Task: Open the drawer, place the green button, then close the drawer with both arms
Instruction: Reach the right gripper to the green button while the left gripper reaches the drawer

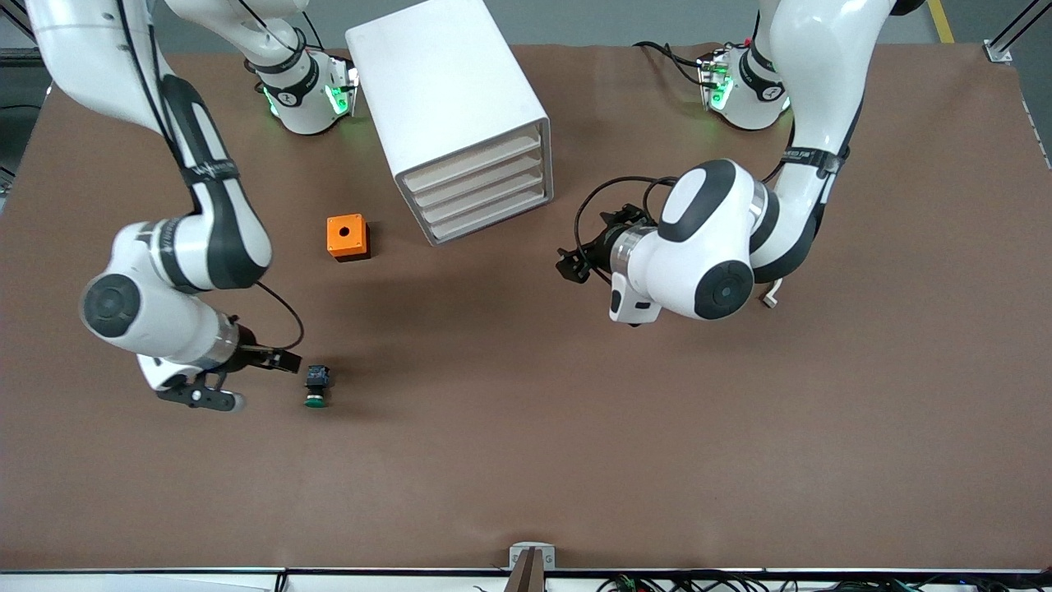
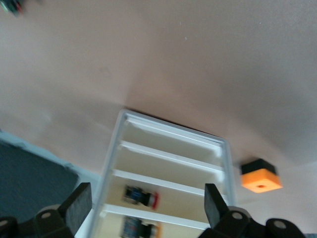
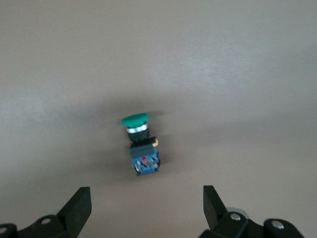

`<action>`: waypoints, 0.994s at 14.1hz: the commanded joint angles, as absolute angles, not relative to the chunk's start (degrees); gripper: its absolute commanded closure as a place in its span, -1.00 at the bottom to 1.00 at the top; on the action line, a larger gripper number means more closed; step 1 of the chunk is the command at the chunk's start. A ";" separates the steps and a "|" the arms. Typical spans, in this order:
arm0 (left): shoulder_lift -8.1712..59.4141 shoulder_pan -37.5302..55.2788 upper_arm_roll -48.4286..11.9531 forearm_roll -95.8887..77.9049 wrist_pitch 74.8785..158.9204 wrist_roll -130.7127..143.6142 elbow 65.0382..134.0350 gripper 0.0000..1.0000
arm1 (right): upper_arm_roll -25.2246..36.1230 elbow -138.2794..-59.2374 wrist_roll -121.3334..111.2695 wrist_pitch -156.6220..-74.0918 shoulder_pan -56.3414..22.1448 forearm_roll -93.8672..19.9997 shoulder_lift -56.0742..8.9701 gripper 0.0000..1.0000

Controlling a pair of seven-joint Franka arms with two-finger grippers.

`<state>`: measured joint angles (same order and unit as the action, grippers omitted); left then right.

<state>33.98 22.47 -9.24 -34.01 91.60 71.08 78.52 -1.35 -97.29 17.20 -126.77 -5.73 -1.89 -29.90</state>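
Observation:
The button [image 1: 317, 386] lies on its side on the brown table, green cap toward the front camera, toward the right arm's end. My right gripper [image 1: 246, 380] is open just beside it, and in the right wrist view the button [image 3: 142, 144] lies ahead of the open right gripper [image 3: 147, 198], untouched. The white cabinet [image 1: 448, 90] stands mid-table with all four trays pushed in; the drawer [image 1: 493, 218] is the lowest. My left gripper [image 1: 571, 265] hovers open and empty in front of the cabinet, and in the left wrist view the left gripper [image 2: 147, 201] faces the drawer [image 2: 168, 141].
An orange box with a hole [image 1: 348, 237] sits on the table beside the cabinet, toward the right arm's end, and shows as the orange box [image 2: 261, 179] in the left wrist view. Two upper trays hold a red-capped part [image 2: 141, 197] and an orange-capped part [image 2: 141, 229].

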 commanded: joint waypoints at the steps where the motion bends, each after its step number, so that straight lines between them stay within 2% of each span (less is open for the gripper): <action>1: 38.22 22.67 -9.14 -37.35 93.85 78.46 76.03 -0.99 | -1.14 -96.42 18.19 -131.20 -5.45 -1.15 -33.91 -1.00; 5: 41.82 22.85 -9.14 -41.30 96.24 86.82 75.59 -0.99 | -1.05 -96.50 19.33 -137.19 -5.71 -0.79 -37.79 -1.00; 9: 45.96 23.64 -9.40 -41.66 95.54 93.68 74.44 -0.99 | -0.97 -97.56 22.76 -137.55 -7.38 -0.70 -37.88 -1.00; 14: 49.83 23.73 -9.49 -51.05 93.78 108.78 73.74 -0.99 | -0.97 -100.63 22.76 -142.29 -7.73 -0.62 -38.41 -1.00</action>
<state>47.61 23.59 -9.48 -48.09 95.29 102.82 76.10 -1.06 -99.02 21.57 -140.14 -7.40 -1.40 -38.35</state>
